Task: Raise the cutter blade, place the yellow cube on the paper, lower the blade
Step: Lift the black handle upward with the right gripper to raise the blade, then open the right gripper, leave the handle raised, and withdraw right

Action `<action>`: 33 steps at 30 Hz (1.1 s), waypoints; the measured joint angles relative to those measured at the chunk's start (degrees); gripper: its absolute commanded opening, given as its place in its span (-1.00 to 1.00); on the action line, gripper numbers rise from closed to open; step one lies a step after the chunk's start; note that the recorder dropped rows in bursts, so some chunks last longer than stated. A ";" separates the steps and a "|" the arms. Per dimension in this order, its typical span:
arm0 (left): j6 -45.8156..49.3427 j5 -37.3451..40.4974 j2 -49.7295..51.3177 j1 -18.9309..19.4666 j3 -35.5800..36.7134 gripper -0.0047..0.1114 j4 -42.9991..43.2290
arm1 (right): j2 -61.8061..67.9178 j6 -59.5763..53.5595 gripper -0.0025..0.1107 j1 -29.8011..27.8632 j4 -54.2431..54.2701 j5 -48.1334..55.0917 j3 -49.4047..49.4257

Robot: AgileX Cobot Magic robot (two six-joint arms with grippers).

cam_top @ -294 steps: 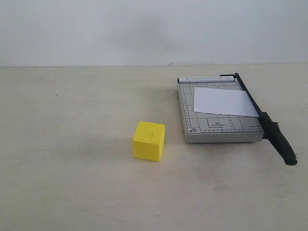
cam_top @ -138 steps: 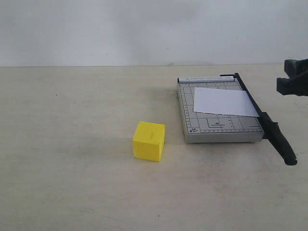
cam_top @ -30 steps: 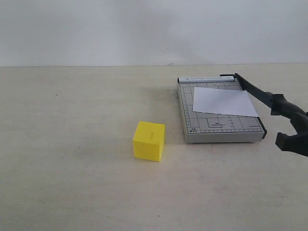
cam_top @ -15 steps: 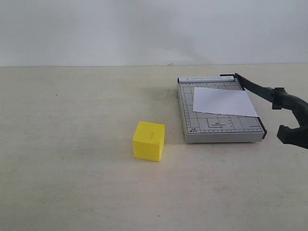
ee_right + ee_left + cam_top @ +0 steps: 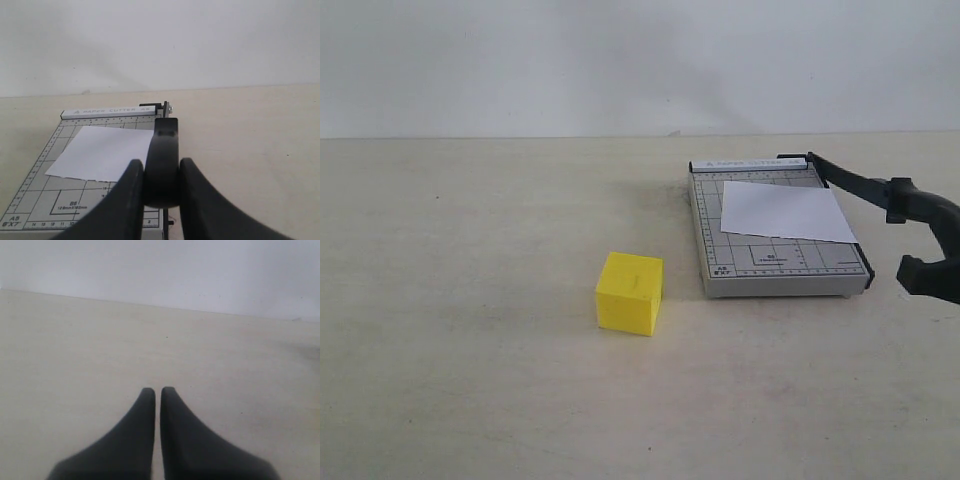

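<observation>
Black cutter blade [image 5: 855, 183] has come up a little, pinched in my right claw [image 5: 161, 169] by the counter's right edge. Yellow cube [image 5: 630, 292] waits mid-counter, and the paper [image 5: 785, 210] is nearly open for it.

At three o'clock in the exterior view, our right gripper [image 5: 161, 172] clamps the cutter blade [image 5: 165, 140]; our left gripper [image 5: 157, 392] hangs with fingers nearly touching.

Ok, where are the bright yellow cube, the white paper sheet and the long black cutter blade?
bright yellow cube [image 5: 625, 313]: exterior view, front face.
white paper sheet [image 5: 785, 210]: exterior view, its middle.
long black cutter blade [image 5: 855, 180]: exterior view, thin raised arm.
</observation>
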 measured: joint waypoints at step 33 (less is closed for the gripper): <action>0.00 0.00 0.00 0.00 0.00 -0.84 0.00 | -17.41 0.14 -0.20 0.00 -0.64 -16.24 -1.87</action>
